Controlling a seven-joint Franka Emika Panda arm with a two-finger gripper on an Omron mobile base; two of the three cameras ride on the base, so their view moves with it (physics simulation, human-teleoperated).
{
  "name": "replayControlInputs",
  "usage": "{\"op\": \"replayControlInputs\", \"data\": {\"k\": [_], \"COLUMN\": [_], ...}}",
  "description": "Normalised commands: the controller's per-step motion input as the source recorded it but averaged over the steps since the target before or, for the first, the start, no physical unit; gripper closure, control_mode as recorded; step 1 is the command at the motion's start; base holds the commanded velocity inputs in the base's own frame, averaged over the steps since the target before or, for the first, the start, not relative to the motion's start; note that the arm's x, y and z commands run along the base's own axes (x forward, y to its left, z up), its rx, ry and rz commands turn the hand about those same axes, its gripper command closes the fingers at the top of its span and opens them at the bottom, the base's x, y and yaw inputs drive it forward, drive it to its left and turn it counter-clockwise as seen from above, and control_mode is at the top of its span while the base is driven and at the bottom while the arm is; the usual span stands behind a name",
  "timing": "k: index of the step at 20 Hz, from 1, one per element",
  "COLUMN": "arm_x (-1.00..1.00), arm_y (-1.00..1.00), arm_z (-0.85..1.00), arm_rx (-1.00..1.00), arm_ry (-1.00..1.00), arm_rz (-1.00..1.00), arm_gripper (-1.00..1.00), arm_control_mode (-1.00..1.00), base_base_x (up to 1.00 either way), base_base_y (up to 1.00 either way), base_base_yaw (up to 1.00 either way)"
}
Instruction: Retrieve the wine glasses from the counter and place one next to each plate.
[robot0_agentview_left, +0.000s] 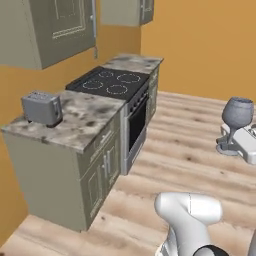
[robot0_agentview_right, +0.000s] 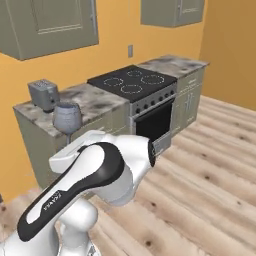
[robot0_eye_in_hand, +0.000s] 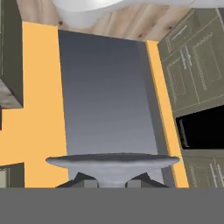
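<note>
A: The room is a kitchen with orange walls and a pale plank floor (robot0_agentview_left: 190, 130). What sits nearest?

B: The white arm (robot0_agentview_right: 95, 170), raised over the floor. Its pincer (robot0_eye_in_hand: 111, 183) is closed on the stem of a grey-blue wine glass (robot0_agentview_left: 237, 114), held upright in the air with its round foot (robot0_eye_in_hand: 113, 162) just below the fingertips.

A: And beyond?

B: A granite counter (robot0_agentview_left: 85, 120) carrying a toaster (robot0_agentview_left: 42, 108), then a black cooktop (robot0_agentview_left: 110, 82) over an oven (robot0_agentview_left: 137, 122), with cabinets (robot0_agentview_left: 55, 25) above.
</note>
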Motion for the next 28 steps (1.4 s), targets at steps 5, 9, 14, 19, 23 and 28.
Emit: {"op": "replayControlInputs", "data": {"k": [5,9,14,19,23,28], "arm_x": [0.00,0.00,0.00,0.00,0.00,0.00], "arm_y": [0.00,0.00,0.00,0.00,0.00,0.00], "arm_z": [0.00,0.00,0.00,0.00,0.00,0.00], "arm_rx": [0.00,0.00,0.00,0.00,0.00,0.00], "arm_ry": [0.00,0.00,0.00,0.00,0.00,0.00], "arm_rz": [0.00,0.00,0.00,0.00,0.00,0.00], "arm_gripper": [1.00,1.00,1.00,1.00,1.00,1.00], "arm_control_mode": [1.00,1.00,1.00,1.00,1.00,1.00], "base_base_x": [1.00,1.00,1.00,1.00,1.00,1.00], "base_base_y": [0.11,0.13,0.17,0.13,0.27,0.37], "base_base_yaw": [-0.60,-0.54,-0.43,-0.31,-0.33,-0.34]}}
